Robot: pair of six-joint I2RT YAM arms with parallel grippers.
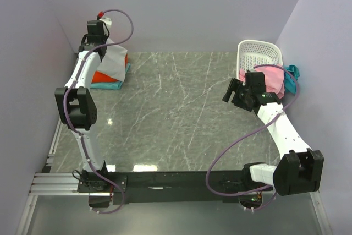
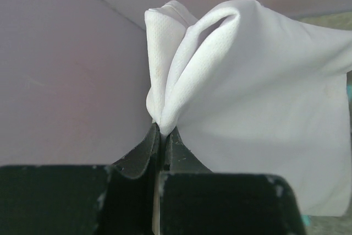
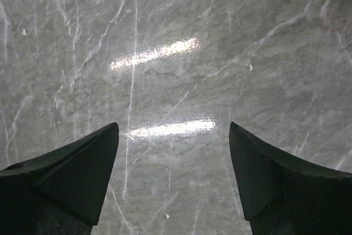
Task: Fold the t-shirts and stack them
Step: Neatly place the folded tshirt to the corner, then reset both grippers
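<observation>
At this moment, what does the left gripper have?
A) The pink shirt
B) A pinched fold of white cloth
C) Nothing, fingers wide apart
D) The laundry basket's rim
B: in the left wrist view, the left gripper is closed on a bunched fold of the white t-shirt, which fans out beyond the fingertips.

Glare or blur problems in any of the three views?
Top external: sharp, with small light reflections on the table near its front edge. Right wrist: two bright glare streaks below the open right gripper. Left wrist: white t-shirt in focus, weave visible; left gripper dark.
</observation>
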